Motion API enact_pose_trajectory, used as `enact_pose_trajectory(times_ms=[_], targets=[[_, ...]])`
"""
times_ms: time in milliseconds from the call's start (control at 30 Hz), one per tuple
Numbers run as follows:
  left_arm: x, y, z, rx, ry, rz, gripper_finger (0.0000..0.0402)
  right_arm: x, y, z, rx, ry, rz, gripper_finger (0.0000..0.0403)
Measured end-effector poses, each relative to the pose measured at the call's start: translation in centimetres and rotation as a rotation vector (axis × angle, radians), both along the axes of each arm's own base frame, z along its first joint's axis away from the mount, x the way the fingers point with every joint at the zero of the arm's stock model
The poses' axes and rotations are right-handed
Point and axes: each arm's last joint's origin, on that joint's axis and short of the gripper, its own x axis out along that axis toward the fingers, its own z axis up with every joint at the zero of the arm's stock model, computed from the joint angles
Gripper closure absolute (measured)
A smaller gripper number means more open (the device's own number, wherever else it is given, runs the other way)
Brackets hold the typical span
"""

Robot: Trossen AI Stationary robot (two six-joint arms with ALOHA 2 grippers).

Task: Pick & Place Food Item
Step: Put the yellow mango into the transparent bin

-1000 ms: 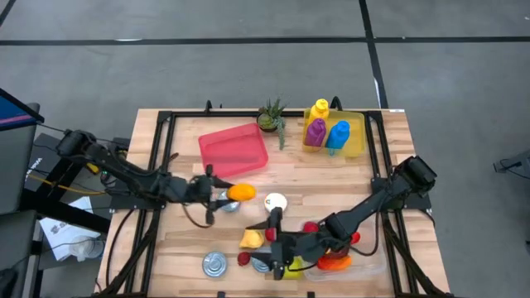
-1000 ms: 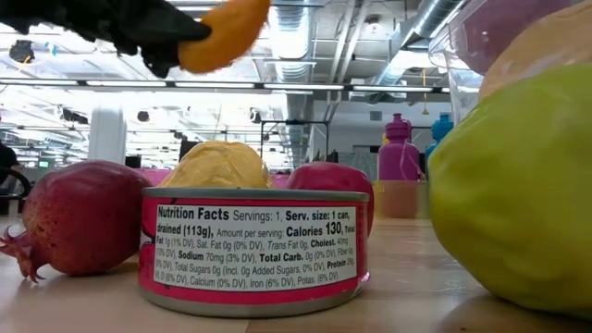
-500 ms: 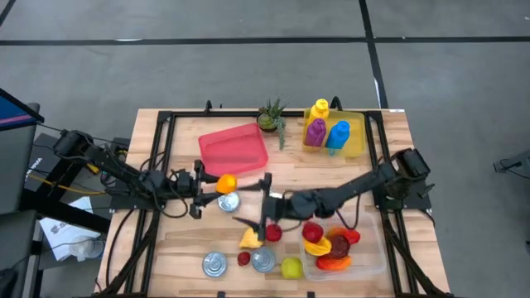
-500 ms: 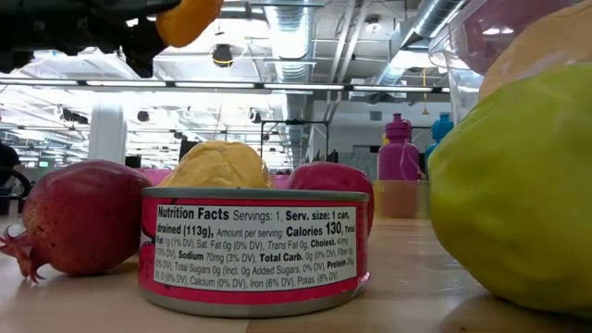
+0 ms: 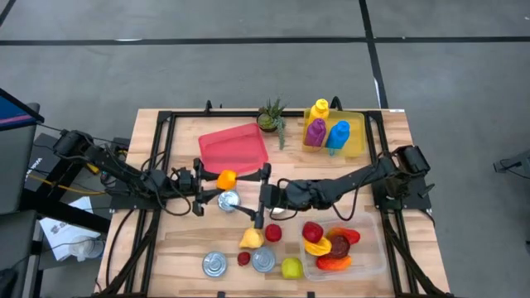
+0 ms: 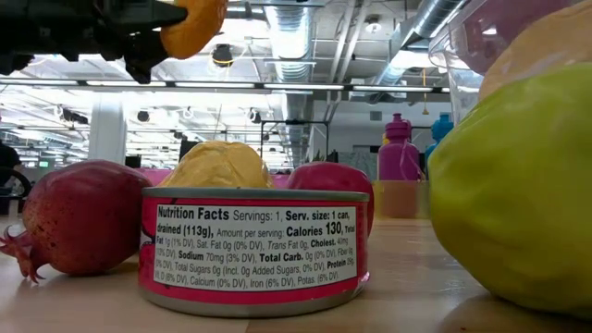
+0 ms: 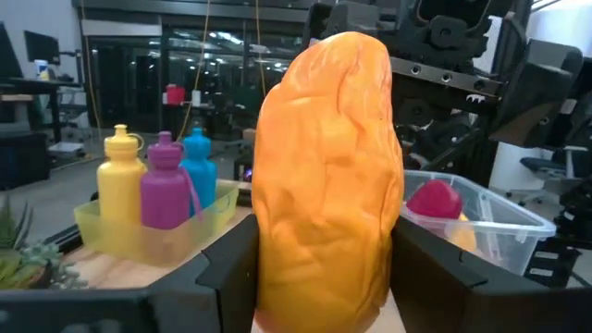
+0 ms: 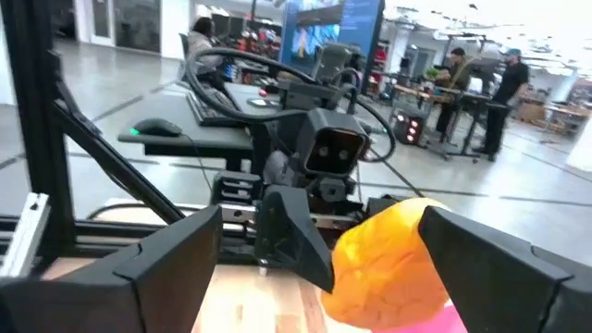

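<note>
1. Above mid-table, just below the pink tray: left gripper clamped on lumpy orange food piece, held aloft.
2. Right gripper faces it, jaws wide apart, empty.

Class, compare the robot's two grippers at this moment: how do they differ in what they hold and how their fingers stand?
The left gripper is closed on the orange food item, carrying it above the table; the right gripper holds nothing. The left gripper's fingers press the item's sides, while the right gripper's stand wide open. Both are dark two-finger grippers, facing each other near the table's middle.
</note>
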Motion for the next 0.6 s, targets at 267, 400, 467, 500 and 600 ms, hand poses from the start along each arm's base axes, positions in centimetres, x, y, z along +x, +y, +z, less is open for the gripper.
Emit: enact_pose_trajectory(times_ms=[267, 400, 467, 500, 600], targets=[[0.0, -0.3, 0.0, 0.022, 0.002, -0.065, 0.0214, -1.6, -0.4, 1.5, -0.056, 0.075, -0.143, 0.0038], [0.0, -0.2, 0.0, 0.022, 0.003, -0.062, 0.0214, -2.2, -0.4, 1.8, -0.032, 0.117, -0.101, 0.0038], [0.0, -0.2, 0.0, 0.021, 0.003, -0.061, 0.0214, -2.1, -0.4, 1.8, -0.009, 0.122, -0.053, 0.0038], [0.0, -0.2, 0.0, 0.020, 0.003, -0.059, 0.0215, -2.1, -0.5, 1.8, 0.003, 0.122, -0.035, 0.0038], [0.0, -0.2, 0.0, 0.017, 0.003, -0.057, 0.0215, -2.0, -0.8, 1.6, 0.018, 0.132, -0.019, 0.0039]])
